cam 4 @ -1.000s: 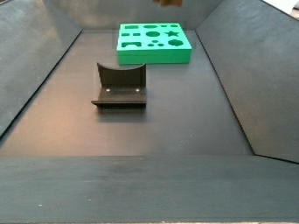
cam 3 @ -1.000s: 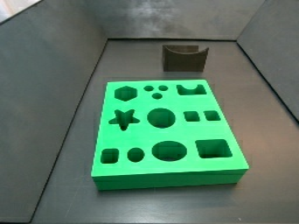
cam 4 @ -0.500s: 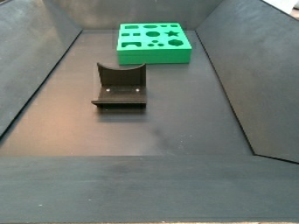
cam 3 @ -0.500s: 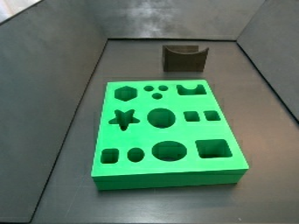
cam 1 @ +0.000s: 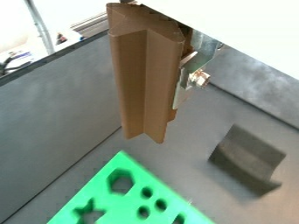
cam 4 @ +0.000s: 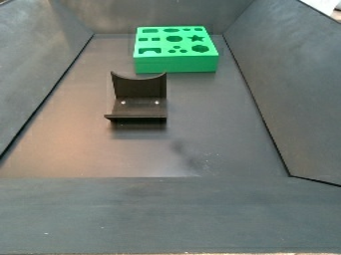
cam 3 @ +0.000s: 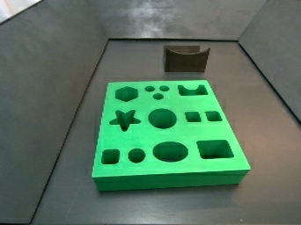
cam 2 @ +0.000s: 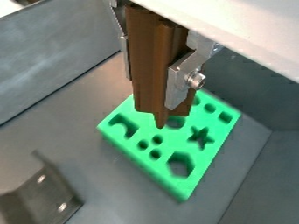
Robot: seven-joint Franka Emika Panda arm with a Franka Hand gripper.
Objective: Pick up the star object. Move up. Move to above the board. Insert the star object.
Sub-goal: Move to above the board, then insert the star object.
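Observation:
In both wrist views my gripper (cam 1: pixel 149 96) (cam 2: pixel 153 98) is shut on the star object (cam 1: pixel 140 79) (cam 2: pixel 149 61), a tall brown ridged prism that hangs upright. Its lower end sticks out below the silver fingers (cam 2: pixel 180 83). The green board (cam 1: pixel 131 166) (cam 2: pixel 228 127) lies on the floor well below it, apart from it. The board's star hole (cam 2: pixel 201 136) (cam 3: pixel 126 119) is empty. Both side views show the board (cam 3: pixel 141 138) (cam 4: pixel 173 62) but not the gripper or the star object.
The dark fixture (cam 3: pixel 185 57) (cam 4: pixel 136 98) stands on the floor beyond one short end of the board, also seen from the wrist (cam 1: pixel 247 156) (cam 2: pixel 35 197). Sloping grey walls (cam 3: pixel 59 97) enclose the floor on all sides.

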